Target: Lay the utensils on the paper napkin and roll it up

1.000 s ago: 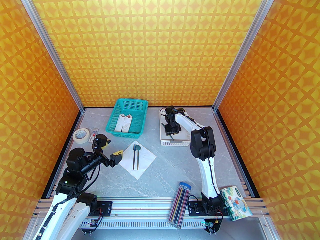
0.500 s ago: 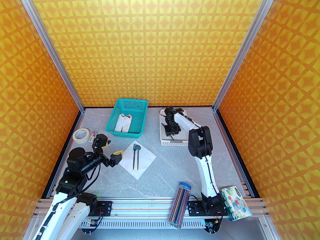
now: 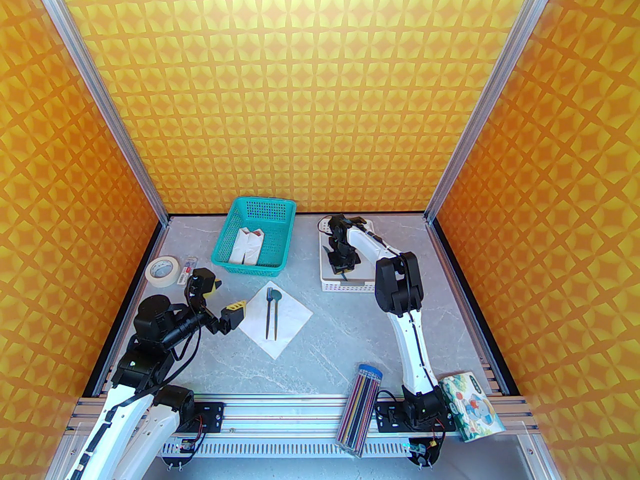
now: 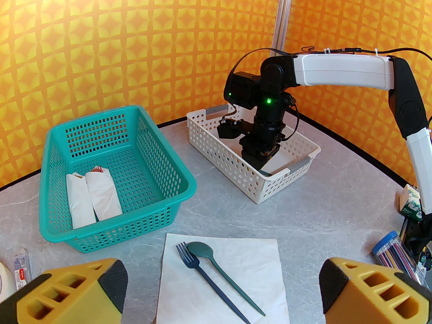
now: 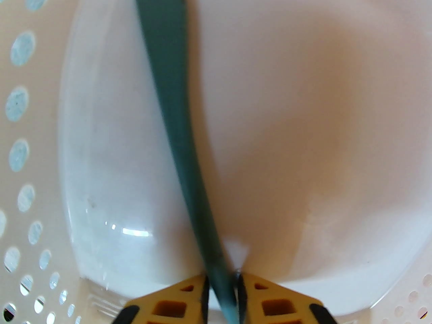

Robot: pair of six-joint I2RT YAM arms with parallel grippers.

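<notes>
Teal knife (image 5: 170, 113): the one utensil not on the napkin; lies in the white basket (image 3: 350, 284), far right of the table.
Right gripper (image 5: 222, 282): down inside the basket, fingers pressed on both sides of the knife's narrow end, so clamped on it by the look of it.
Knife axis: in the wrist view it runs straight out ahead of the fingers and widens away from them. Grip is at one end, not mid-length. Overhead the gripper hides most of it, so I can't read its heading on the table.
Paper napkin (image 3: 292, 320): flat on the table, centre-left, one corner toward the bases. From the right gripper it lies nearer the bases and to the left, apart from the basket.
Fork (image 4: 206, 277) + spoon (image 4: 199, 250): side by side on the napkin, heads at the far end, long axes near-to-far.
Key relation: knife should land parallel to those two, on the bare strip right of the spoon; wrist turn likely needed.
Left gripper (image 3: 225, 295): jaws wide apart, empty, just beside the napkin's left corner. It is nearer the napkin, but the right arm has the knife.
Risk: end grip, so the long piece may swing on the lift.
</notes>
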